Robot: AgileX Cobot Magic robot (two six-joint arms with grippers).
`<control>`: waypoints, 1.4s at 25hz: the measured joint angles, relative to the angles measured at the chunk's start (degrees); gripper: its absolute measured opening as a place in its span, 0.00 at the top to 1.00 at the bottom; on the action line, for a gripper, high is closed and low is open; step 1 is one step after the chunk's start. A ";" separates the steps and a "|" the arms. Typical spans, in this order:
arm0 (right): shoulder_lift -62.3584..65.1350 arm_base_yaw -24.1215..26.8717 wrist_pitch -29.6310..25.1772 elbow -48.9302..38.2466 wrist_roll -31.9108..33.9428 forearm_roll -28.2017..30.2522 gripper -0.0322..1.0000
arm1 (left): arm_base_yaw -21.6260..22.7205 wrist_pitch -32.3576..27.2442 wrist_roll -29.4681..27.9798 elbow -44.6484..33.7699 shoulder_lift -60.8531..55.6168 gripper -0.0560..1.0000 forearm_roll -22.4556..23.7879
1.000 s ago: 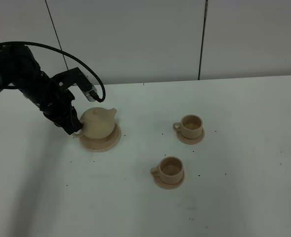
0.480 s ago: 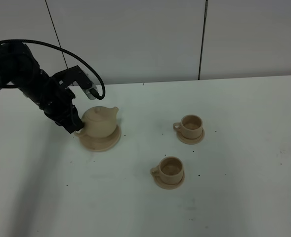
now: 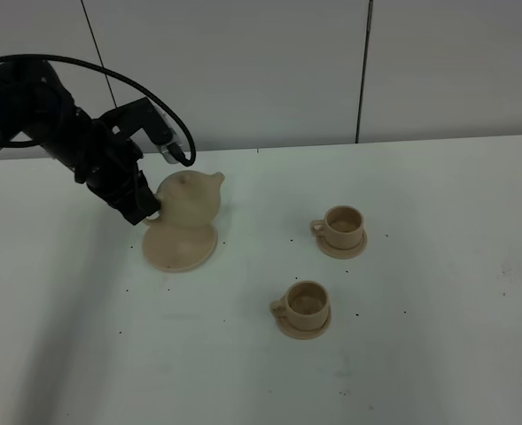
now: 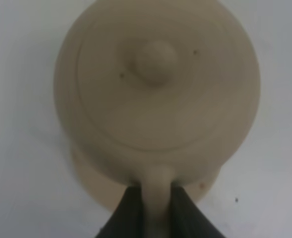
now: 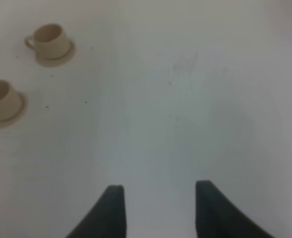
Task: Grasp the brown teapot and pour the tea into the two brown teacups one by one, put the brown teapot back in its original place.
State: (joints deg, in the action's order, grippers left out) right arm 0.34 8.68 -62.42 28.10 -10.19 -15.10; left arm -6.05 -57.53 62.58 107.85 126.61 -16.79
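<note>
Two cups (image 3: 343, 227) (image 3: 306, 305) stand apart on the counter (image 3: 438, 266); left end effector (image 3: 147, 212) grips the teapot (image 3: 190, 197) handle above the saucer (image 3: 179, 250), right end effector (image 5: 158, 185) open

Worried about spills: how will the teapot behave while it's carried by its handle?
Probably rigid and breakable: the teapot looks ceramic. Pinched by the left hand only at its thin loop handle, it may pivot and tip spout-down. The knobbed lid may just rest on top, so a steep pour could drop it.
</note>
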 joint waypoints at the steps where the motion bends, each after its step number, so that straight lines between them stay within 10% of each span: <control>1: 0.00 0.00 0.00 0.00 0.00 -0.05 0.65 | -0.32 0.00 0.00 0.60 0.00 0.79 0.06; 35: 0.00 0.00 0.00 0.00 0.00 -0.08 0.65 | -6.70 -5.04 -6.55 6.66 1.01 0.79 3.00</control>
State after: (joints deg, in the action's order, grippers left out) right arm 0.34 8.68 -62.42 28.10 -10.19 -15.18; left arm -12.75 -62.58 56.03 114.50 127.62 -13.79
